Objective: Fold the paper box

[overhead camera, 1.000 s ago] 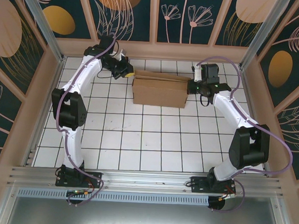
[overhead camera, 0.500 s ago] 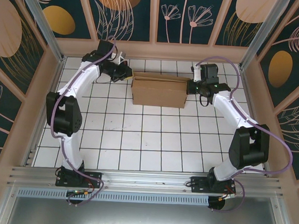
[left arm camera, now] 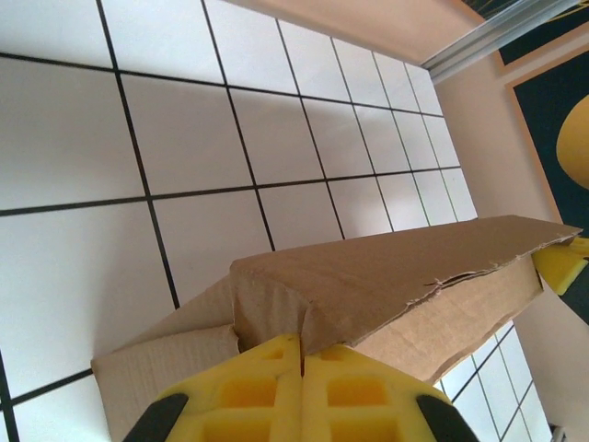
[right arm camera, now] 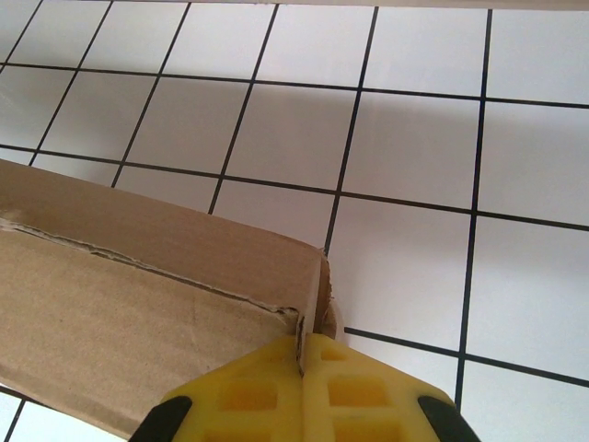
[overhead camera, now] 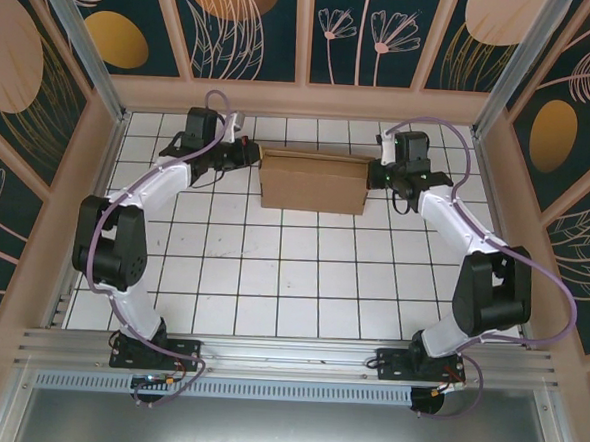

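Matt brown cardboard paper box (overhead camera: 314, 180)

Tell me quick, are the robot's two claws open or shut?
Left gripper: shut, tips against one end of the paper box; a pinch cannot be told.
Right gripper: shut, tips against the paper box's other end; same doubt.

The paper box (overhead camera: 314, 180) is plain brown corrugated cardboard, unprinted. It is folded up into a long, low rectangular block. It lies flat on the white tiled table (overhead camera: 272, 270), in the far half and roughly centred, with its long axis running left to right.

In the wrist views a ragged, torn-looking seam runs along the upper long edge (left arm camera: 396, 285). At the left end a loose flap juts out beside the gripper. At the right end the corner (right arm camera: 138, 313) is squared, with one panel edge standing slightly proud.
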You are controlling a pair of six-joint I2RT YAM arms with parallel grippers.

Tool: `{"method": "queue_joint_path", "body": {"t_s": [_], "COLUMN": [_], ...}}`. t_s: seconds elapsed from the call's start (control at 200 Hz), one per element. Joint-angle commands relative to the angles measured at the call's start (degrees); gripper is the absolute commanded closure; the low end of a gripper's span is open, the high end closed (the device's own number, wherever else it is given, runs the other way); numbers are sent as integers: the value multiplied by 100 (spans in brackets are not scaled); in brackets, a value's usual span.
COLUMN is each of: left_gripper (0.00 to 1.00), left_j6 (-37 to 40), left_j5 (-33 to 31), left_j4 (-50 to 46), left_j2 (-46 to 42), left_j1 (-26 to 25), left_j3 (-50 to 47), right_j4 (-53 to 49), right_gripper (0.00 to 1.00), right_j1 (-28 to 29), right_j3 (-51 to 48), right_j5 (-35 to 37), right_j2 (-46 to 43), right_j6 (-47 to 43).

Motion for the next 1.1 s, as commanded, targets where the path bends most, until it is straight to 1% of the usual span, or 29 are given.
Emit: {"method": "queue_joint_path", "body": {"t_s": [0.0,0.165,0.32,0.445,0.581,0.706,0.766,0.856,0.901,0.926,0.951,0.976,1.046,1.096], "left_gripper": [100,100,99,100,100,100,100,100,100,100,100,100,100,100], "left_j6": [241,498,773,839,822,832,808,776,780,789,799,807,816,803], "left_j5": [-285,-729,-1102,-1241,-1395,-1545,-1583,-1582,-1601,-1625,-1631,-1644,-1651,-1644], "left_j4": [-373,-75,-98,65,381,559,757,879,871,862,862,862,862,871], "left_j2": [114,-54,-2,-8,-111,-220,-295,-324,-323,-323,-325,-326,-318,-320], "left_j1": [-125,-281,-490,-574,-591,-633,-634,-641,-646,-646,-643,-644,-644,-644], "left_j3": [-476,-986,-1109,-1266,-1585,-1817,-2008,-2167,-2187,-2190,-2191,-2191,-2190,-2183], "right_j4": [-496,-59,344,516,641,892,951,1068,1138,1178,1209,1232,1285,1369], "right_gripper": [100,100,99,96,88,83,78,66,58,51,42,35,27,23], "right_j1": [102,125,127,119,132,119,118,123,117,118,114,109,97,73], "right_j3": [-490,-768,-891,-957,-1094,-1320,-1387,-1494,-1568,-1606,-1630,-1664,-1713,-1747], "right_j5": [-280,-391,-466,-447,-368,-398,-435,-486,-514,-530,-547,-570,-619,-721], "right_j2": [-23,-330,-641,-721,-855,-1099,-1196,-1404,-1546,-1630,-1715,-1803,-2030,-2156], "right_j6": [79,9,61,66,142,221,227,202,163,150,125,102,93,157]}}
